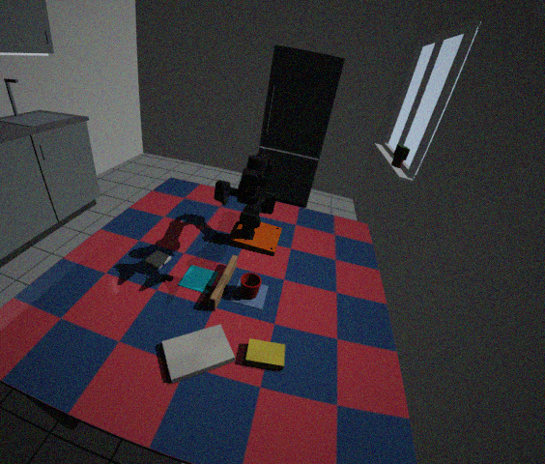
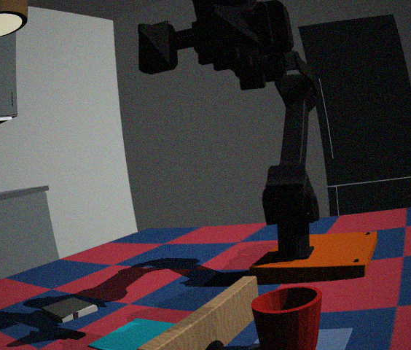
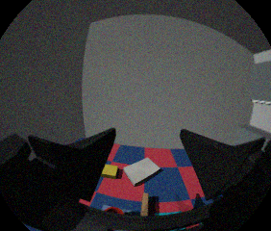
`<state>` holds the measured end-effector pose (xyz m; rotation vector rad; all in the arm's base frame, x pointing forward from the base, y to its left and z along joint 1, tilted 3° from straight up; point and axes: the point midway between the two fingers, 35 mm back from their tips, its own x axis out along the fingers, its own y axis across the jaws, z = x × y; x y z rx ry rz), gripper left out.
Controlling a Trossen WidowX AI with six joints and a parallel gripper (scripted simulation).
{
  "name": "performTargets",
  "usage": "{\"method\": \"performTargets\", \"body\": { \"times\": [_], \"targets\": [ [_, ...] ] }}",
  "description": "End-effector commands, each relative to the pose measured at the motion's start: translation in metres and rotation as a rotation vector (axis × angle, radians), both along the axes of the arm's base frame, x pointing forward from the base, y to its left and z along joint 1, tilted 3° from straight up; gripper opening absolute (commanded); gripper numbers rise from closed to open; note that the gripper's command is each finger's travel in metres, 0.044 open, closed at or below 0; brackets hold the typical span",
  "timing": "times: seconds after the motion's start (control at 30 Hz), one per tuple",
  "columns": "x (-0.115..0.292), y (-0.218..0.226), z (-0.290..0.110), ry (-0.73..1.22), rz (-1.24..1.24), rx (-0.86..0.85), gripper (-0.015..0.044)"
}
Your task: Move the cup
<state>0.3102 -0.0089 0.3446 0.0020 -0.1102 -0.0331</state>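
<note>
A dim kitchen: a tall black refrigerator (image 1: 299, 125) stands against the dark grey back wall. Right of the refrigerator, a narrow window (image 1: 425, 100) casts pale light, a small dark pot (image 1: 400, 155) on its sill. Left of the refrigerator, a lighter wall meets grey cabinets (image 1: 17, 185) topped by a sink and faucet (image 1: 11, 95). Grey floor tiles (image 1: 128, 177) run from its foot, beneath a red-and-blue checkered desk (image 1: 312, 360).

red cup (image 1: 250, 285) on pale pad (image 1: 254, 298), arm (image 1: 251, 199) raised
</note>
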Motion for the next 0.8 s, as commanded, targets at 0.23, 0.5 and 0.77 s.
{"method": "performTargets", "body": {
  "times": [0.23, 0.5, 0.77],
  "targets": [
    [0.040, 0.024, -0.106, 0.612, -0.018, 0.478, 0.0190],
    [0.008, 0.049, -0.206, 1.268, -0.460, 0.915, 0.0148],
    [-0.011, 0.063, -0.224, 1.457, -0.747, 1.007, 0.0148]
  ]
}}
